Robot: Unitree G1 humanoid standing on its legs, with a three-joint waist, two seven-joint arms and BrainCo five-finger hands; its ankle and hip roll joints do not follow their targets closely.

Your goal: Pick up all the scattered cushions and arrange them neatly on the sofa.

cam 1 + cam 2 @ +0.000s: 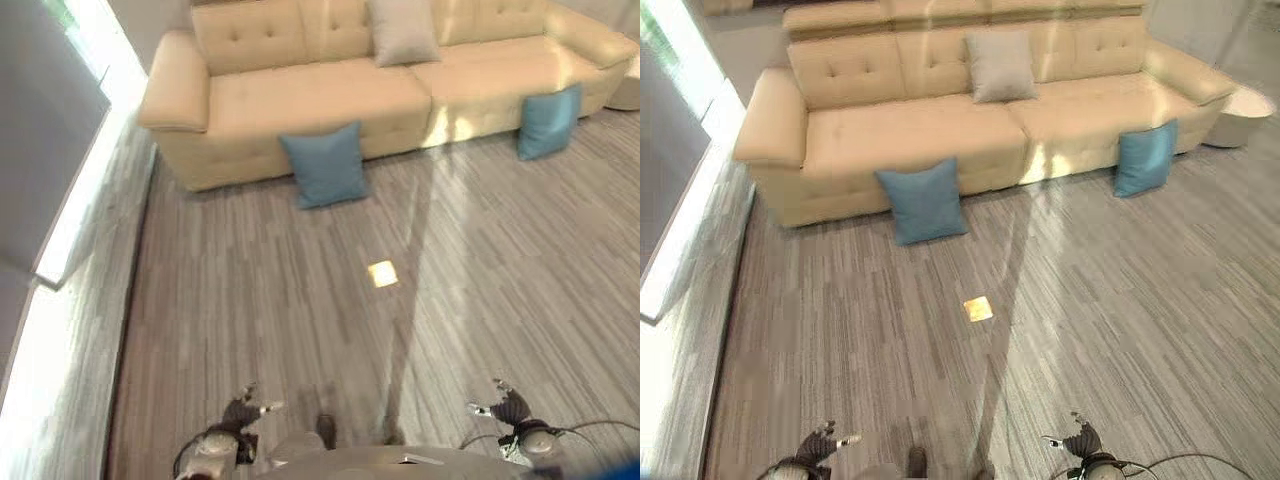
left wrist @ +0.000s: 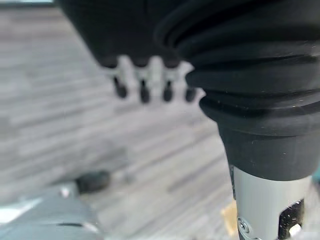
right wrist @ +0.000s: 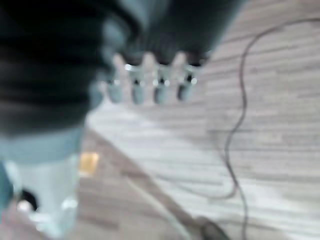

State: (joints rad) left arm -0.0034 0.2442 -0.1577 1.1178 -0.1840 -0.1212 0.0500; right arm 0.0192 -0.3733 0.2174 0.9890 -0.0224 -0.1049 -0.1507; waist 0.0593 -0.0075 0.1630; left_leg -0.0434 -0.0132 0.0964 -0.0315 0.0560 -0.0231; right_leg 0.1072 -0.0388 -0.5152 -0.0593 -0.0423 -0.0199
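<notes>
- 2 blue cushions (image 1: 924, 201) (image 1: 1145, 158) on floor (image 1: 1090, 300), leaning vs sofa (image 1: 940, 130)
- grey cushion (image 1: 1000, 66) on seat
- left hand (image 1: 240, 412), right hand (image 1: 510, 405) low, fingers relaxed, holding nil

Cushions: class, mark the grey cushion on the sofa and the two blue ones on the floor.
grey cushion (image 1: 1001, 65), right eye view, middle of its face.
left blue cushion (image 1: 923, 201), right eye view, centre of its face.
right blue cushion (image 1: 1145, 158), right eye view, centre of its face.

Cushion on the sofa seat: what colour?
Light grey cushion, leaning on the cream sofa backrest; clearest in right eye view.
</notes>
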